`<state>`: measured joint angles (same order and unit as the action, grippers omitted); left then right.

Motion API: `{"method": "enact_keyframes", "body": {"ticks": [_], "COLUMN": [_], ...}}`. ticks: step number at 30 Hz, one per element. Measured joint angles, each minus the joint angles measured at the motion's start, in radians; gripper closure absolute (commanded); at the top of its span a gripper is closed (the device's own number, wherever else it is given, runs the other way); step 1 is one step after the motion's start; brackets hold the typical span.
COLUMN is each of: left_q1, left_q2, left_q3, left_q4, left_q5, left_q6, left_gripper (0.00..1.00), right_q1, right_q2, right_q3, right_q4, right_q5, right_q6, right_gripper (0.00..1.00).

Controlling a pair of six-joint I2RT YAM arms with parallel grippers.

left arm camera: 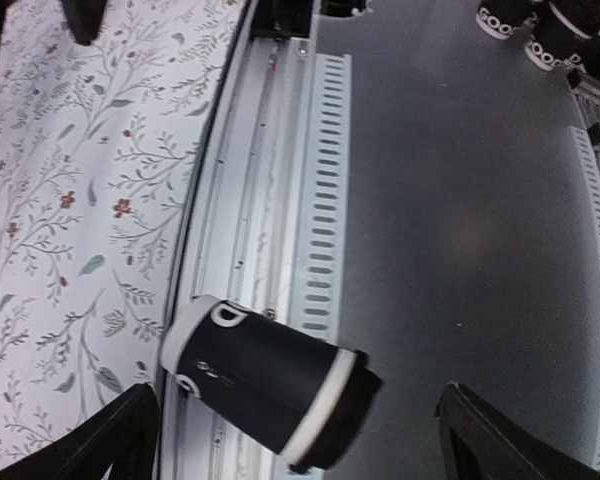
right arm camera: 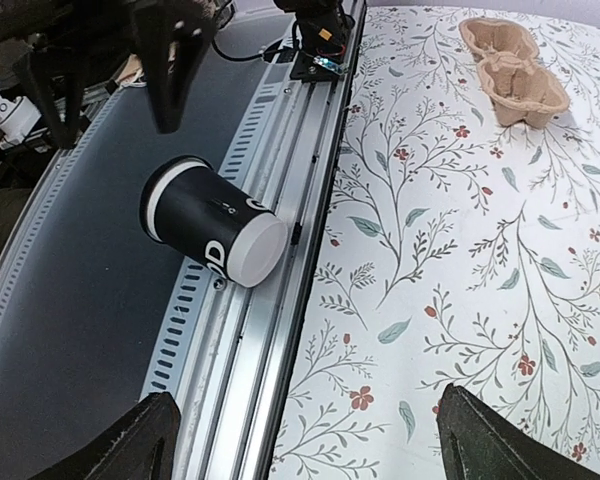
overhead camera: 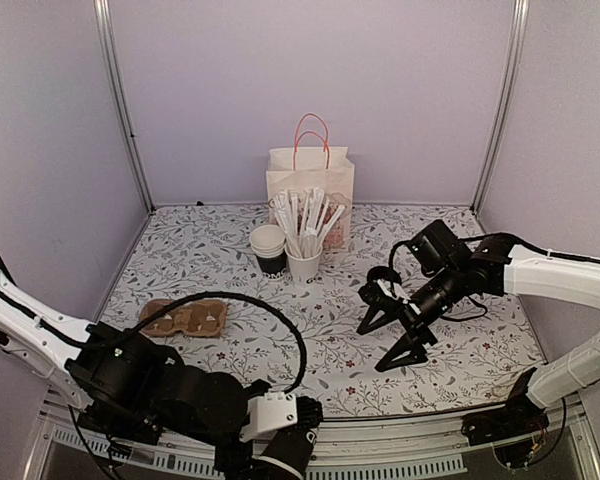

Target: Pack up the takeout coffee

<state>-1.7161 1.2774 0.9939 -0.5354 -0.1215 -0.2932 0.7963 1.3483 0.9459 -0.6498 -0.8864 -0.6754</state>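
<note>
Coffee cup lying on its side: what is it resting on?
The coffee cup lies across the metal rail and slotted strip at the table's near edge, off the flowered cloth. Where exactly it touches is hidden beneath its own body.

I find the takeout coffee [right arm camera: 212, 235] off the table [overhead camera: 460, 370], lying on its side across the slotted rail [right arm camera: 235, 380] that runs along the near edge, base toward the table, top away from it. On the table, the paper bag [overhead camera: 310, 185] stands at the back centre. The cup of sticks [overhead camera: 305, 265] stands just before it, the cup stack [overhead camera: 269, 250] just beside on its left. The carrier tray [overhead camera: 185, 318] lies at the near left.
</note>
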Motion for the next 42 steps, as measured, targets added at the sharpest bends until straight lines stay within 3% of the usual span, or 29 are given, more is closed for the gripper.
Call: {"method": "enact_keyframes", "body": {"ticks": [5, 12, 20, 27, 42], "left_q1": [-0.093, -0.144, -0.14, -0.069, 0.084], "left_q2": [0.193, 0.419, 0.365, 0.277, 0.106], "left_q3": [0.09, 0.162, 0.102, -0.006, -0.187], "left_q4": [0.003, -0.059, -0.086, -0.134, -0.037], "left_q5": [-0.043, -0.173, -0.343, -0.37, -0.132], "left_q6": [-0.131, -0.176, -0.18, -0.23, -0.513], "left_gripper": [0.0, 0.0, 0.0, 0.0, 0.0], "right_q1": [0.0, 0.0, 0.002, 0.013, 0.041], "right_q2": [-0.014, -0.015, -0.023, -0.023, 0.022], "right_q3": [-0.027, -0.05, -0.051, -0.053, -0.053], "right_q4": [0.031, 0.053, 0.072, 0.075, 0.075], "right_q5": [0.042, 0.048, 0.048, 0.048, 0.055], "right_q6": [-0.003, 0.004, 0.007, 0.013, 0.014], "right_gripper": [0.07, 0.07, 0.07, 0.07, 0.08]}}
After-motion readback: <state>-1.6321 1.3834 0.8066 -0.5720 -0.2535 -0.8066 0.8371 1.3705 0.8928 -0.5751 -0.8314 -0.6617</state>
